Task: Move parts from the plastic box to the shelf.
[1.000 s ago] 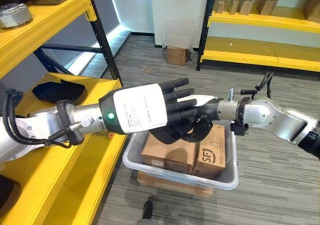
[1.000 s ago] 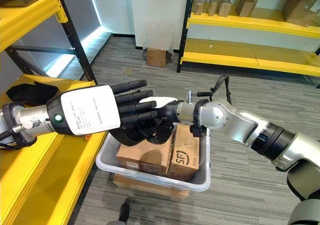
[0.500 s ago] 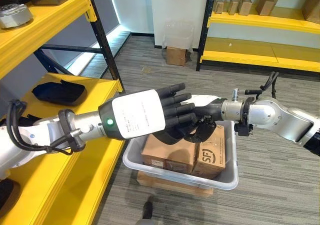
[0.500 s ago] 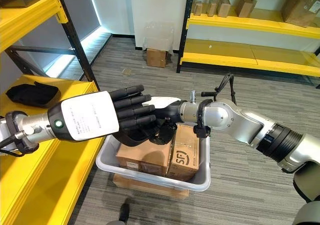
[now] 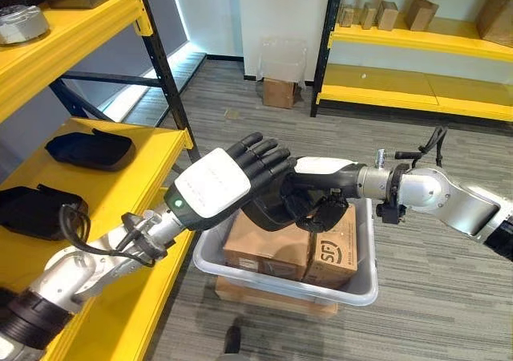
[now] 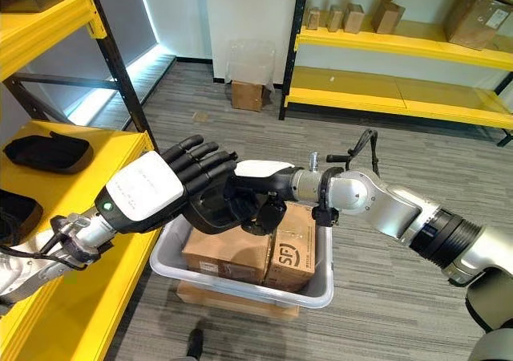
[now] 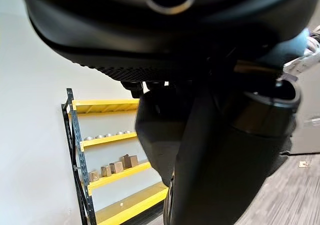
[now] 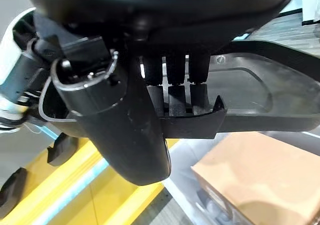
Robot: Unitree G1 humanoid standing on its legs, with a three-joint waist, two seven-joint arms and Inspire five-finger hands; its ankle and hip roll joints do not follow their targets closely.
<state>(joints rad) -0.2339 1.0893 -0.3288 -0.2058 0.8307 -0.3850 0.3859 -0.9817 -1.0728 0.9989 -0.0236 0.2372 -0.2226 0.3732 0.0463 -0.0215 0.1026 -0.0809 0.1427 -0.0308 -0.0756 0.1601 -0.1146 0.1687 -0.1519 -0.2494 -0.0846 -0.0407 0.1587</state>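
Observation:
A black moulded part [image 5: 263, 210] hangs above the grey plastic box [image 5: 282, 283], held by my right hand alone. My left hand [image 5: 213, 189], with a white cover on its back, lies with straight fingers against the part's near side. From the right comes my right hand [image 5: 324, 211], its fingers [image 8: 177, 77] curled over the part's rim [image 8: 240, 100] and its white-covered back on top. Two cardboard boxes [image 5: 268, 245] sit in the plastic box below. The yellow shelf [image 5: 120, 176] stands on the left.
Two black parts [image 5: 88, 148] [image 5: 28, 211] lie on the yellow shelf's lower board. A flat cardboard box [image 5: 264, 295] sits under the plastic box. Behind, a small cardboard box [image 5: 280, 92] stands on the floor, and another yellow shelf [image 5: 417, 56] holds several cartons.
My left arm has dropped and swung, so the left hand now tilts up against the part. The part has stayed over the box in the right hand. The camera shifted slightly.

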